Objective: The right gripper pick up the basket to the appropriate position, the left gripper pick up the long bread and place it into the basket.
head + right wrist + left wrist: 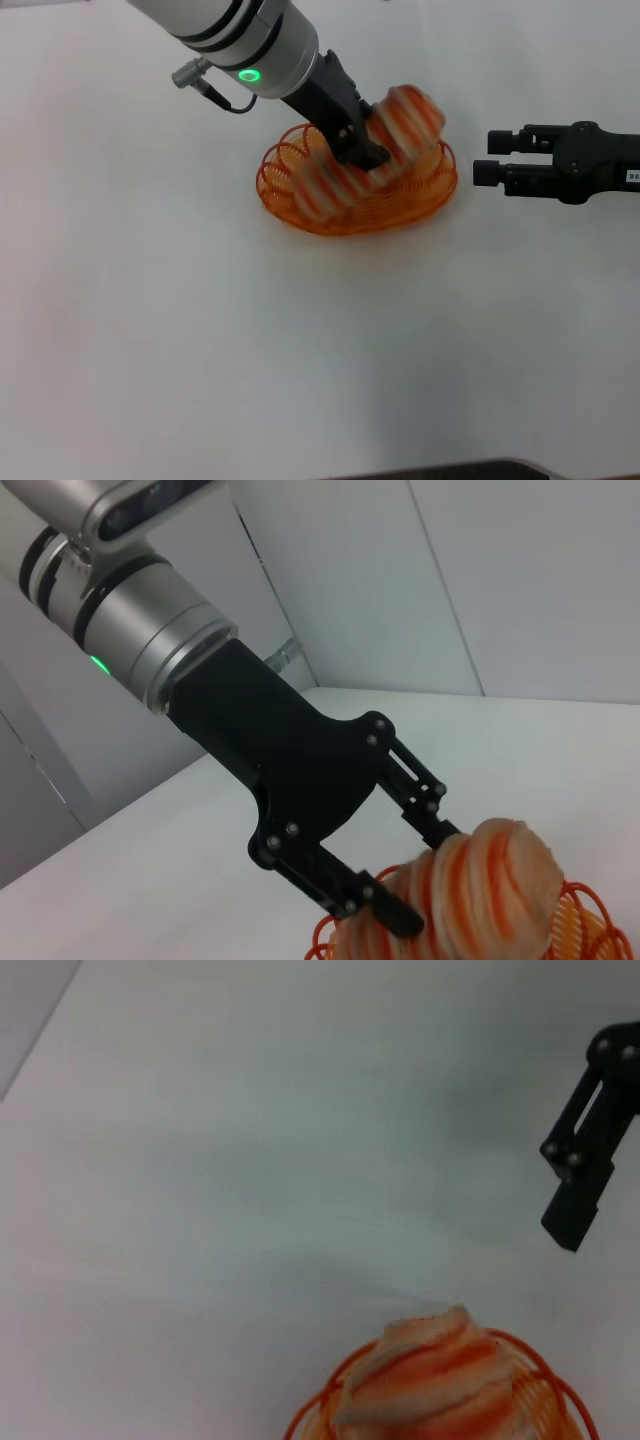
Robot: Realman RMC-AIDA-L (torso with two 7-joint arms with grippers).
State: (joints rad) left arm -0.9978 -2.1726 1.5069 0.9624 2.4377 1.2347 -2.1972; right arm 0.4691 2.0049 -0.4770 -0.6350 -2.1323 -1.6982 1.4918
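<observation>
The orange basket (425, 200) sits on the white table. The striped long bread (405, 118) lies tilted in it, with its far right end raised above the rim. My left gripper (362, 150) reaches down from the upper left and is opening to let go of the bread's middle. In the right wrist view its fingers (393, 914) are opening around the bread (495, 885) above the basket rim (590, 930). The left wrist view shows the bread's end (440, 1370) and the basket (560, 1395). My right gripper (487, 157) is open and empty, just right of the basket and apart from it.
The white table (200, 330) spreads around the basket. A dark edge (450, 470) runs along the near side. One finger (575, 1205) of the right gripper shows beyond the basket in the left wrist view.
</observation>
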